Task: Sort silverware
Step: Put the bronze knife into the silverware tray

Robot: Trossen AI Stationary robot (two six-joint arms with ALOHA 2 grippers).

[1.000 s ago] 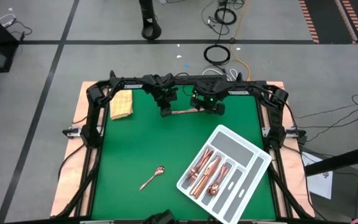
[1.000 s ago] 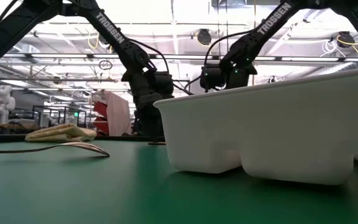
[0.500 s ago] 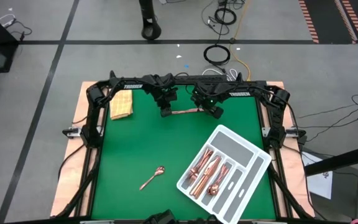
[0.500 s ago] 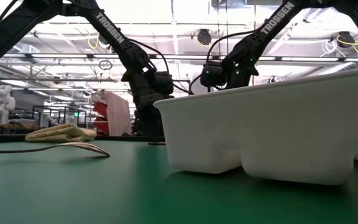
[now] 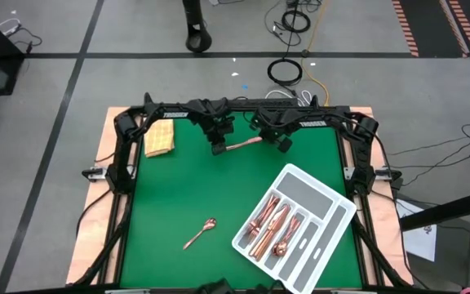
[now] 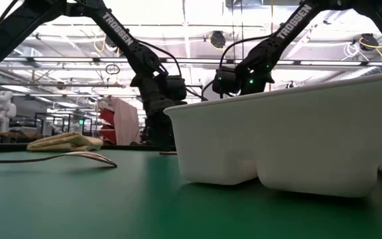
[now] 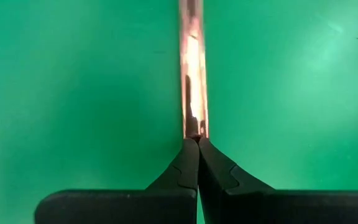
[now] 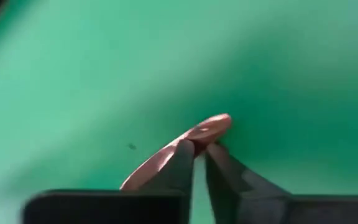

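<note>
A handover appears to be the step in hand: one copper utensil [image 5: 244, 144] hangs above the green surface [image 5: 178, 196] at about twelve o'clock on it, spanning the gap between the two arms. The left gripper [image 7: 196, 140] is pressed together on one end of the piece, which runs straight out from its fingertips. The right gripper [image 8: 199, 149] sits at the utensil's other end, at about three o'clock from the left one; its fingers flank the flat rounded end with a narrow gap showing, so whether it truly pinches the metal cannot be told. The next move, as I judge it, calls for one gripper to have a sure hold before the other lets go, then a carry to the divided tray [image 5: 330, 214] at roughly five o'clock, where several copper pieces [image 5: 271, 226] already lie in the compartments. A lone spoon [image 5: 200, 233] rests on the surface at about seven o'clock, well apart from both grippers, not yet sorted.
</note>
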